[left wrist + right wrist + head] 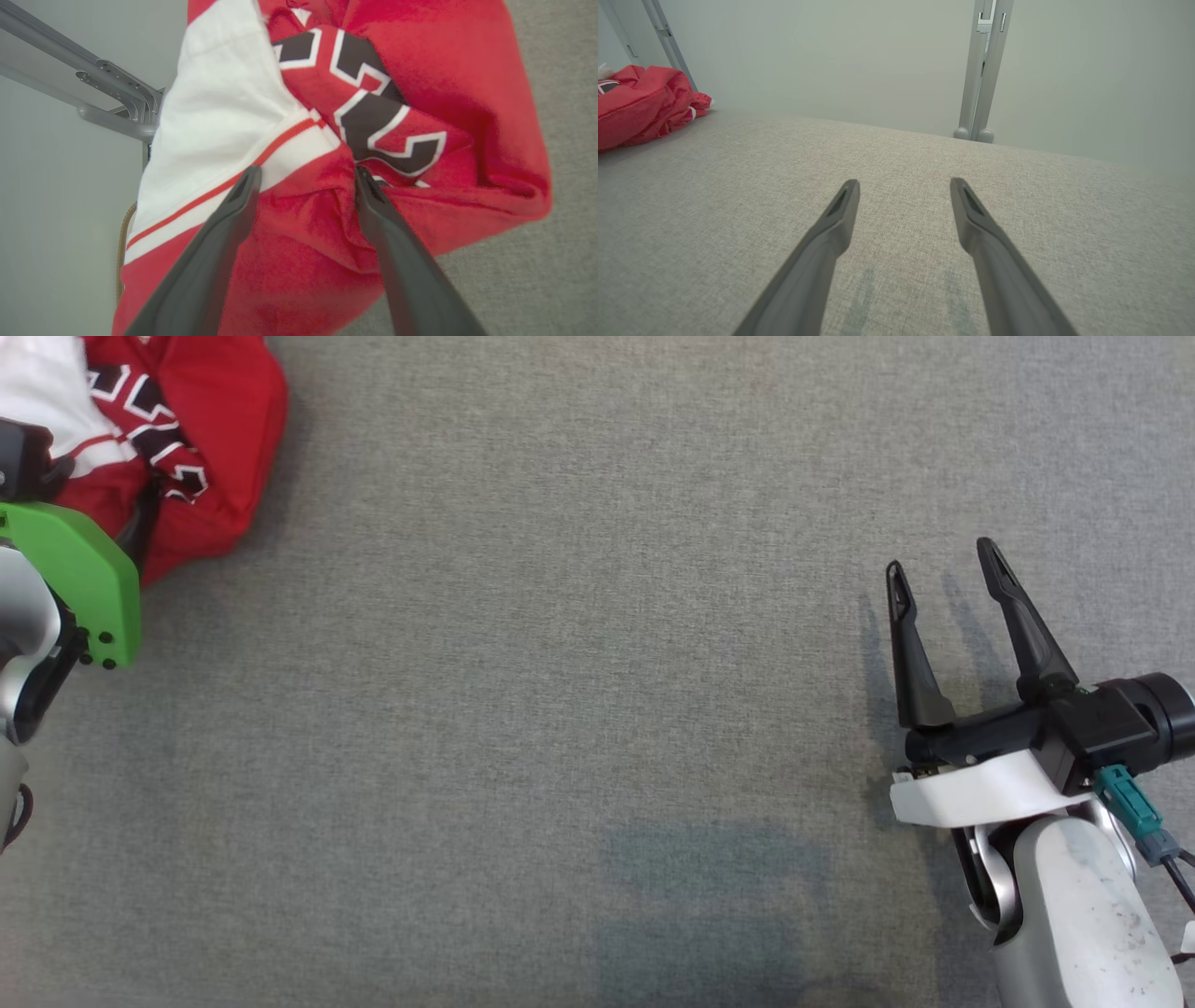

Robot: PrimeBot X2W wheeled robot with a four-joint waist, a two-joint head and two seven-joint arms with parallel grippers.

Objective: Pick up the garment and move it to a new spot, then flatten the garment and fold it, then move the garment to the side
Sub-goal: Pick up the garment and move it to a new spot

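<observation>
item: garment (219,439), red with a white panel and dark white-edged numerals, crumpled in a heap; no long axis can be read from the bundle. desk (579,691): grey cloth surface, the garment on it, bare cloth running away from the garment's right side. left jaws: apart, clamped on nothing; their fingers (219,224) straddle a raised red fold (308,214) of the garment just below the numerals, tips at the cloth, contact not certain. green plate (79,579) on the left arm: just beside the garment. right jaws: apart, empty; their fingers (1027,625) hang over bare desk, well apart from the garment. judgement: the left arm is much the nearer, the garment lying straight ahead of and between its jaws, so the pick-up turns on closing over that fold.
</observation>
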